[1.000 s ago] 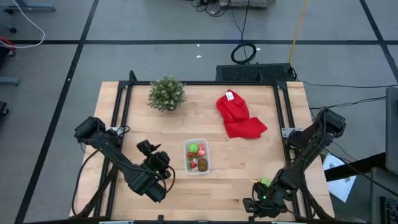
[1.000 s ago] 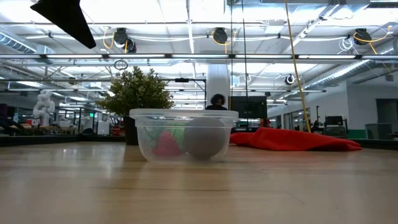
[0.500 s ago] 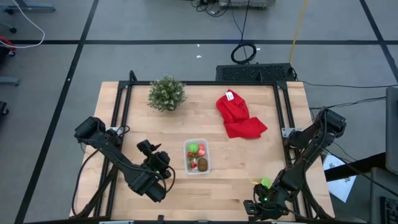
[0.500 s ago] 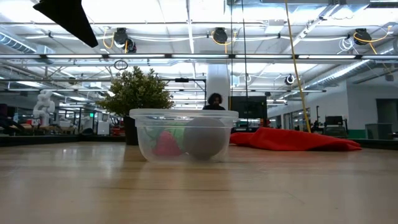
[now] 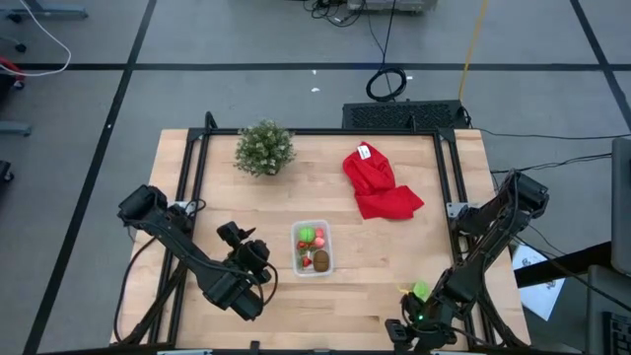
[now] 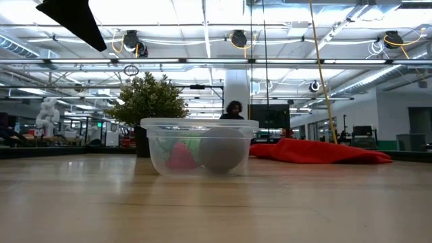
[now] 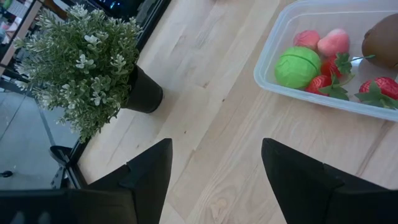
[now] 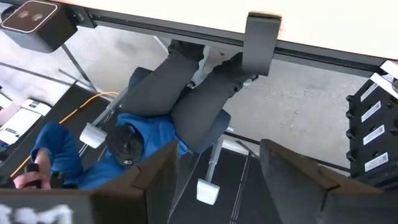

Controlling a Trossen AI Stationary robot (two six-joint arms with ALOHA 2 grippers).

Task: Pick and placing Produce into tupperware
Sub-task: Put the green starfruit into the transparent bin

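1. Leftmost, left hand hovering high over the tabletop, just beside the tupperware on its left; fingers spread apart, released, with only bare wood showing between them in the left wrist view.
2. Behind it, toward the far left part of the tabletop, a bushy potted plant, upright in a dark pot and well apart from the tub.
3. Next, near the middle and toward the front, the clear tupperware resting flat on the wood, holding the produce: a round green piece, two pink ones, red strawberries and a brown oval at one end.
4. Seen level from the low view, tub standing alone on the wood, with the plant behind its left side and a person's head beyond it in the room.
5. Further right and farther back, a crumpled red cloth, well apart from the tub.
6. Rightmost, right hand down at the front right edge of the tabletop, fingers parted and released, nothing between them; a small green piece beside that arm; right wrist view looking past the tabletop edge at a seated person in blue on the floor side.
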